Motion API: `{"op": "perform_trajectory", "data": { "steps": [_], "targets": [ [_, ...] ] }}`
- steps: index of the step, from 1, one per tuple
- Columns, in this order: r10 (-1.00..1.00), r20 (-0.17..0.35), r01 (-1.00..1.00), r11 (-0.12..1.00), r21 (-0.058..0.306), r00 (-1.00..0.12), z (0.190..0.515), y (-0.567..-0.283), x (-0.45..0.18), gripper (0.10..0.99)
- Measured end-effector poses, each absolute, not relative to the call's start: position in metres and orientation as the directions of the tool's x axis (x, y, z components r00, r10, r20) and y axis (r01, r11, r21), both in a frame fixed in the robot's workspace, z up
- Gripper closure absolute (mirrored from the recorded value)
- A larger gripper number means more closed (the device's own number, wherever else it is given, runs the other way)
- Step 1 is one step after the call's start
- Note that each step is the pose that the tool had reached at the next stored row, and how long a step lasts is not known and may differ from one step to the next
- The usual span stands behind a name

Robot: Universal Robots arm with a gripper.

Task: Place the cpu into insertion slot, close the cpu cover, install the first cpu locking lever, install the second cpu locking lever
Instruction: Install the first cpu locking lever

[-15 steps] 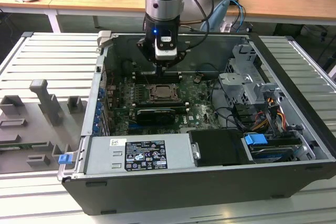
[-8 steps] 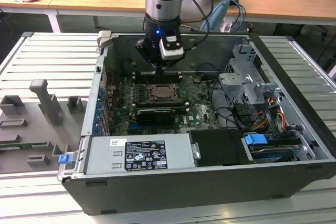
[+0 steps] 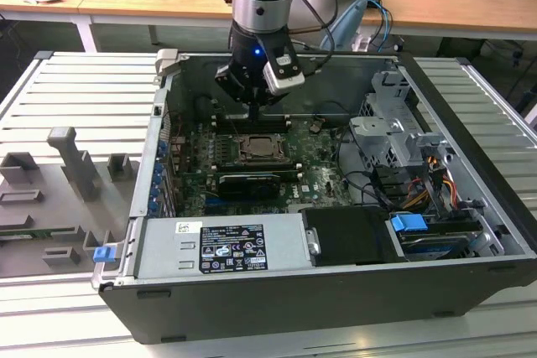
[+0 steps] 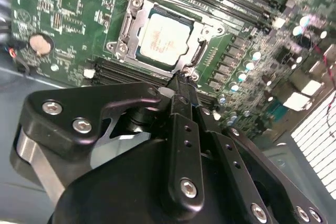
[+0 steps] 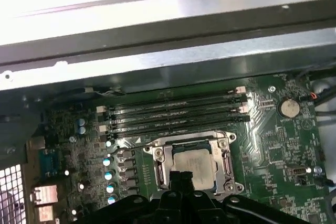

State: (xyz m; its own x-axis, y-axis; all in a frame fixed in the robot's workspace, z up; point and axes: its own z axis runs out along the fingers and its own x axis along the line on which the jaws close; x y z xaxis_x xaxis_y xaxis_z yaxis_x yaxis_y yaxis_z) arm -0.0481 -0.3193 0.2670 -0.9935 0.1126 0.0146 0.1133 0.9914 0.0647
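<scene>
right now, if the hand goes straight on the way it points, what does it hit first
Probably the near edge of the cpu cover framing the cpu; the hand hangs just above it, though depth is unclear.

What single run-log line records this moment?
cpu: seated | cpu cover: down around it | end effector: shut, tip beside cover

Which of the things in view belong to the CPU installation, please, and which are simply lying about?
Belongs to the job: cpu; cpu cover, framing it; gripper, at the cover's corner.
Just there: memory slots; coin battery; black expansion card; power supply.
</scene>
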Motion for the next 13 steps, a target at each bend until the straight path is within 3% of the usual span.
{"op": "perform_trajectory", "data": {
  "steps": [13],
  "targets": [
    [-0.144,0.003,-0.143,0.988,0.063,-0.99,0.2658,-0.3193,-0.0514,0.98]
  ]
}}
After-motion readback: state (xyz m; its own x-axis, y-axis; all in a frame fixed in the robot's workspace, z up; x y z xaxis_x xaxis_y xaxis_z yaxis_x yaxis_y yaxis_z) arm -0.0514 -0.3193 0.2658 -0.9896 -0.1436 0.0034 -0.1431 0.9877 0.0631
